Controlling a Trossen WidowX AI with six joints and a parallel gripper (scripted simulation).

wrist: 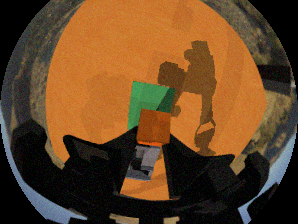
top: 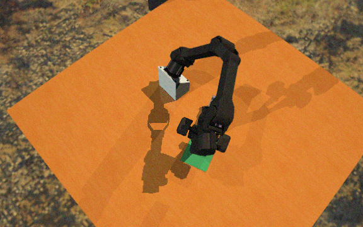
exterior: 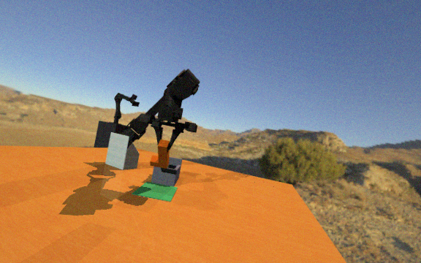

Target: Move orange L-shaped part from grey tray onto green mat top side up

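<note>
The gripper (exterior: 164, 145) (wrist: 154, 133) is shut on the orange L-shaped part and points downward; its fingertips are hidden behind its own body in the top view. The orange part (exterior: 164, 157) (wrist: 154, 124) hangs upright in the air, its long leg between the fingers and its short foot jutting left at the bottom in the exterior view. The grey tray (exterior: 164, 178) (wrist: 152, 151) stands below, its dark pocket showing empty. The green mat (top: 200, 163) (exterior: 156, 193) (wrist: 142, 92) lies flat beside the tray, with the part above it and not touching.
The arm's white and grey base block (top: 166, 83) (exterior: 117, 151) stands behind the tray. A second small arm (exterior: 118, 109) on a dark block (exterior: 104, 134) is farther back. Shadows of the arm fall across the orange table (top: 121, 94) (exterior: 232, 219) and part of the mat.
</note>
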